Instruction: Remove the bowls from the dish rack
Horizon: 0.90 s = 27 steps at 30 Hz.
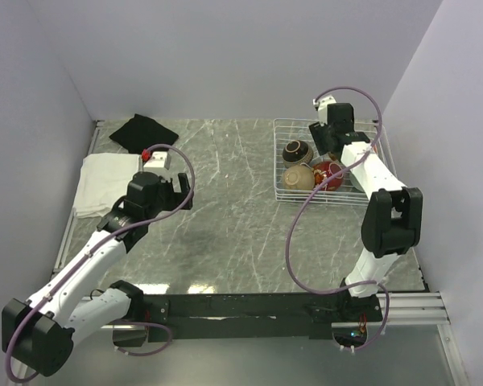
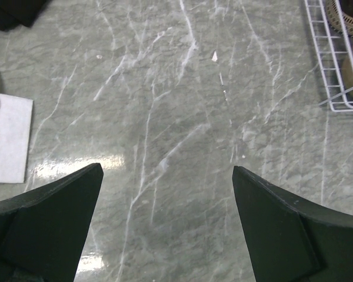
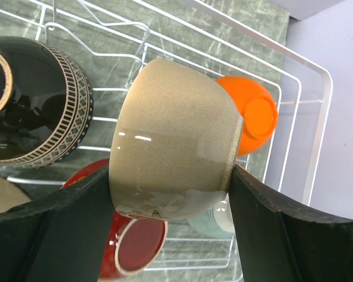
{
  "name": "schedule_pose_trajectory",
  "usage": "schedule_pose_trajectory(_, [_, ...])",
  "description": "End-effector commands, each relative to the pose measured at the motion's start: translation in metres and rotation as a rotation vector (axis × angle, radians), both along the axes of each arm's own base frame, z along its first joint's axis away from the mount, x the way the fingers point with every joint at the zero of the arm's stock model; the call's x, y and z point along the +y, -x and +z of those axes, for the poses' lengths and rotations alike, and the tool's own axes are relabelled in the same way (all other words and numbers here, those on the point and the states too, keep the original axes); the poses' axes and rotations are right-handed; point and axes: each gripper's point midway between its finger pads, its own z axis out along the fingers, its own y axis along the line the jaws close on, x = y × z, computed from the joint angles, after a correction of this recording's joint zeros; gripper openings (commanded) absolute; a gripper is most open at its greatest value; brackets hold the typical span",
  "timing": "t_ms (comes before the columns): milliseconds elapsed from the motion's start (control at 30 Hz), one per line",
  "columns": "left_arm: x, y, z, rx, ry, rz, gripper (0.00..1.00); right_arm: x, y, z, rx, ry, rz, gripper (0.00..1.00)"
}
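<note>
holding a tan bowl [image 3: 176, 141] clamped at the far-right dish rack [image 1: 276, 161], the right gripper [image 3: 172, 176] has none set out yet; black bowl [image 3: 35, 106], red bowl [image 3: 135, 247], orange bowl [image 3: 253, 114] lie inside; left gripper [image 2: 167, 176] spread, empty.

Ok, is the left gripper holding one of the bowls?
No, in the left wrist view the left gripper stands wide open above the table, with nothing between its fingers.

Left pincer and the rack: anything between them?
Nothing: only bare tabletop between left pincer and rack, clearest in the left wrist view.
</note>
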Motion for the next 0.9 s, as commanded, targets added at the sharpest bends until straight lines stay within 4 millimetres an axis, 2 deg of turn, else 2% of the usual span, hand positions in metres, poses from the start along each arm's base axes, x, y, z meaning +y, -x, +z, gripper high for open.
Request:
schedule_pose_trajectory(0, [-0.019, -0.015, 0.032, -0.073, 0.075, -0.040, 0.99, -0.001, 0.003, 0.071, -0.189, -0.042, -0.058, 0.00])
schedule_pose_trajectory(200, [-0.037, -0.029, 0.041, -0.078, 0.140, -0.076, 0.99, 0.009, 0.014, 0.091, -0.223, -0.080, -0.067, 0.00])
schedule_pose_trajectory(367, [-0.060, -0.044, 0.052, -0.090, 0.227, -0.118, 0.99, 0.034, 0.024, 0.098, -0.219, -0.096, -0.026, 0.00])
schedule_pose_trajectory(400, [-0.066, -0.047, 0.052, -0.079, 0.250, -0.132, 0.99, 0.034, 0.027, 0.101, -0.225, -0.086, -0.032, 0.00])
schedule_pose_trajectory(533, [-0.083, -0.058, 0.060, -0.102, 0.305, -0.173, 0.99, 0.056, 0.035, 0.107, -0.221, -0.098, 0.010, 0.00])
schedule_pose_trajectory(567, [-0.086, -0.061, 0.064, -0.108, 0.316, -0.179, 0.99, 0.066, 0.037, 0.107, -0.218, -0.102, 0.035, 0.00])
schedule_pose_trajectory(600, [-0.090, -0.065, 0.058, -0.092, 0.316, -0.183, 0.99, 0.071, 0.040, 0.111, -0.228, -0.112, 0.042, 0.00])
schedule_pose_trajectory(667, [-0.098, -0.069, 0.062, -0.095, 0.341, -0.208, 0.99, 0.085, 0.043, 0.112, -0.226, -0.119, 0.074, 0.00])
schedule_pose_trajectory(867, [-0.116, -0.082, 0.053, -0.057, 0.362, -0.251, 0.99, 0.119, 0.051, 0.113, -0.213, -0.175, 0.145, 0.00])
